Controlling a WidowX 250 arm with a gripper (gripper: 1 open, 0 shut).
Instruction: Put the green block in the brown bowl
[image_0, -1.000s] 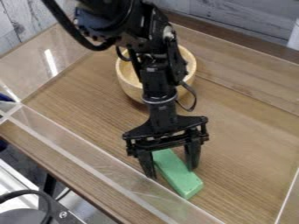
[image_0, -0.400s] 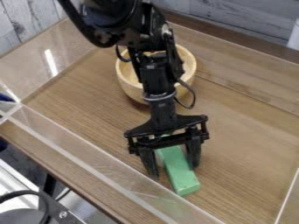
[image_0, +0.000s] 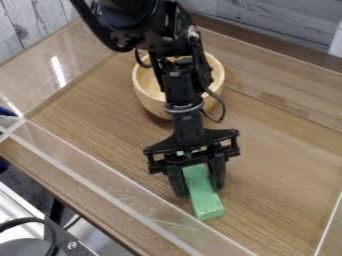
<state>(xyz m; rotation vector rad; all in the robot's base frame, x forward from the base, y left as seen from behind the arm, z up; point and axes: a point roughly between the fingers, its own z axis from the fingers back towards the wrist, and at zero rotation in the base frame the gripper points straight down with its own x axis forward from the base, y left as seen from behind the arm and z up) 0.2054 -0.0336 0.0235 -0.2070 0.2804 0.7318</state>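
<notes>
The green block (image_0: 202, 195) is gripped narrowly by the tool (image_0: 197, 183) on the bench (image_0: 94, 120); next, lifting toward the far brown bowl (image_0: 150, 93) is needed

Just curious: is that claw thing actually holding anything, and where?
Yes. Its fingers are closed on the green block, pinching the long sides near the middle.
</notes>
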